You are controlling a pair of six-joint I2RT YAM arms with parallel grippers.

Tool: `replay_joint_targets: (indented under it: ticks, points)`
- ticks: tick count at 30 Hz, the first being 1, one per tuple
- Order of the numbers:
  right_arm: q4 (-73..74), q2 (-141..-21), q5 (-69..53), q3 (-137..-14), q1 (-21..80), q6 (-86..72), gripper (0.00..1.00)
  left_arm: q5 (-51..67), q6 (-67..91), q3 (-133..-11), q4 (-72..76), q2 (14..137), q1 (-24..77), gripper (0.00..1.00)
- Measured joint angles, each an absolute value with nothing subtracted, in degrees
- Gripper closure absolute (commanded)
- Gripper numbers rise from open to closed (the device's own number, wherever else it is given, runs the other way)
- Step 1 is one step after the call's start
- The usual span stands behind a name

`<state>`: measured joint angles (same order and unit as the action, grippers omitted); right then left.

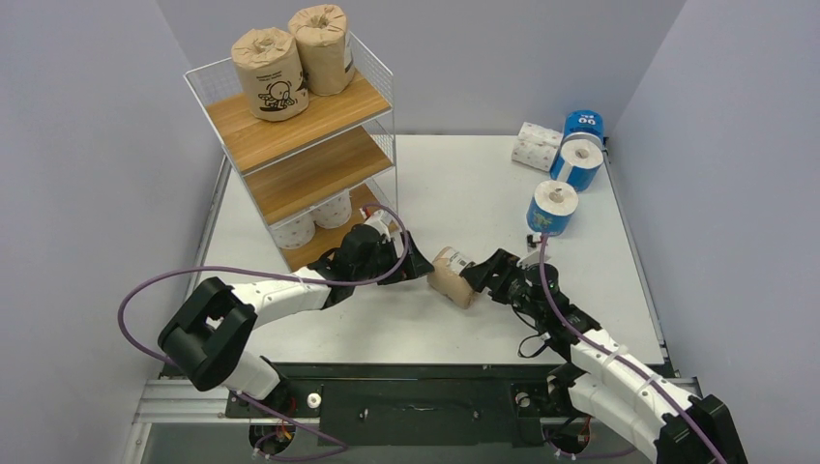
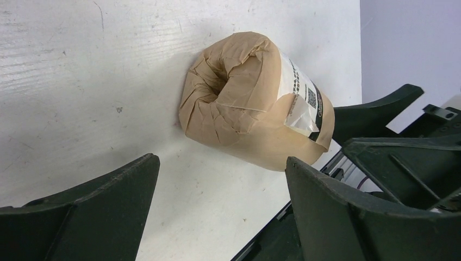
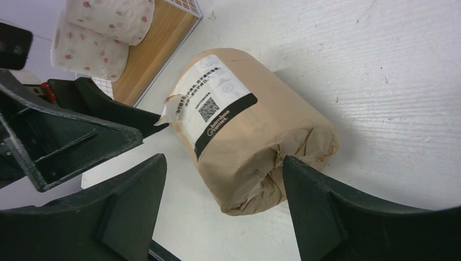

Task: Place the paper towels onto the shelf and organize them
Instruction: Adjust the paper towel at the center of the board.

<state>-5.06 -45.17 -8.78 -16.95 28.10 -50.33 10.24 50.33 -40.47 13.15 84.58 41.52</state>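
Worktop [image 1: 454,184]: white; shelf stands at its far left.
Shelf [image 1: 311,174]: two brown rolls [image 1: 276,72] upright on top tier; two floral rolls [image 1: 314,220] on bottom tier.
Left pincer [image 1: 418,263]: spread wide, empty, facing the lying roll [image 1: 453,276].
Right pincer [image 1: 483,269]: spread wide, facing the lying roll, not clamped.
Lying roll: brown-wrapped, on its side on the worktop, between both pincers.

**Three views, one shared spot**

The top camera is looking steeply down from above the near edge, taking in the whole table [image 1: 464,184]. The wrist cameras are looking closely past the left hand [image 1: 411,263] and right hand [image 1: 483,277], facing each other and sharing the brown-wrapped roll [image 1: 452,276].
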Motion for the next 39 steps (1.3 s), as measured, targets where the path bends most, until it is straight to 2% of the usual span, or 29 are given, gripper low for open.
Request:
replay_joint_targets:
  ticks: [19, 30, 39]
  points:
    - [-18.0, -54.2, -13.6, -12.8, 28.1, -59.0, 0.23, 11.0, 50.7, -40.4, 15.0, 86.2, 42.2, 0.16]
    - [-14.7, -50.0, -15.4, -12.6, 28.1, -61.7, 0.22, 11.2, 50.4, -40.3, 16.5, 86.5, 42.9, 0.17]
    - [-21.6, -60.4, -15.7, -12.6, 28.6, -65.0, 0.27, 10.5, 50.2, -36.9, 17.0, 85.0, 44.4, 0.17]
